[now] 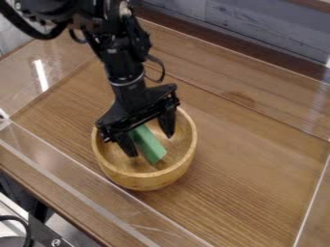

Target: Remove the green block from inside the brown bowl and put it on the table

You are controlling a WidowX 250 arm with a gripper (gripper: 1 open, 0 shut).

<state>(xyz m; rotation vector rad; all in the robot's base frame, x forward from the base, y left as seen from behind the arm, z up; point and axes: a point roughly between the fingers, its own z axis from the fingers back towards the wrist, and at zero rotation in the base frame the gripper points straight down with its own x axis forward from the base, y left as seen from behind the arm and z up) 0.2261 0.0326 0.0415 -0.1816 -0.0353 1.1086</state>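
Observation:
The brown bowl sits on the table near the front left. Inside it the green block lies slanted, its upper end leaning toward the back rim. My gripper is lowered into the bowl with its black fingers spread to either side of the block's upper end. The jaws stand open around the block and I see no grip on it. The block's top end is partly hidden behind the fingers.
Clear acrylic walls run along the table's edges, one close in front of the bowl. Bare wood-grain tabletop stretches to the right and behind the bowl. The black arm rises toward the back left.

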